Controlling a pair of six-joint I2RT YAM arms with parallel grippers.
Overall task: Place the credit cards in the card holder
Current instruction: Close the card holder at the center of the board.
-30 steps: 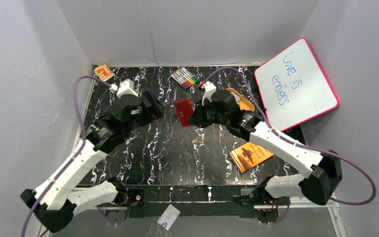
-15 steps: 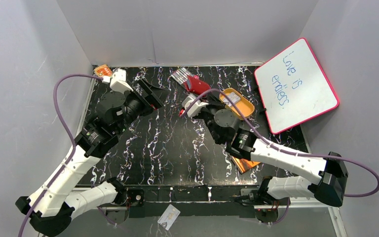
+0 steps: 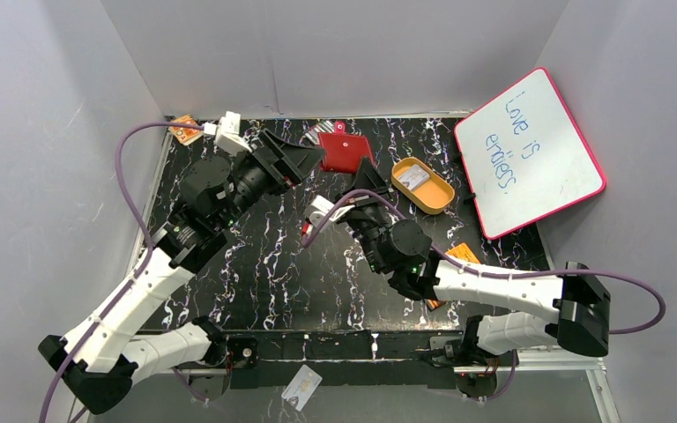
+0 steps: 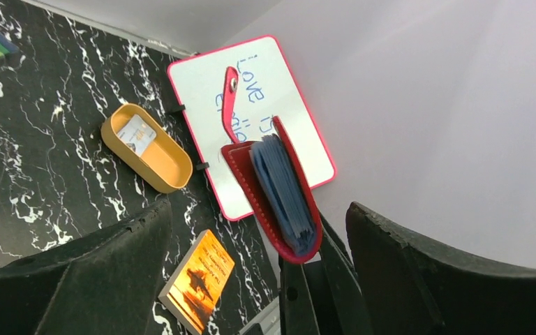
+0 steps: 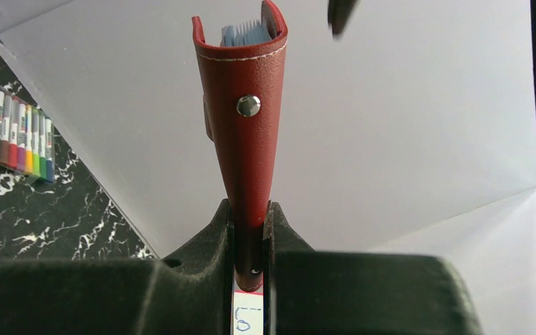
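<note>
Pinching the card holder [image 5: 248, 139] by its folded end, the right gripper [image 5: 250, 213] points it lengthwise away, pockets outward, above the tabletop's [image 3: 273, 256] far edge; the left gripper [image 3: 300, 152] gapes wide alongside.

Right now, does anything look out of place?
Yes. One credit card lies off the black table, on the grey surface at its near side, far from the card holder that the right gripper holds up.

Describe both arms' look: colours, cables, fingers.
Left arm and right arm: white link shells, black joints and bases. A purple cable loops along each. Fingers are matte black, broad, rough-edged. A small white block sits at each wrist.
</note>
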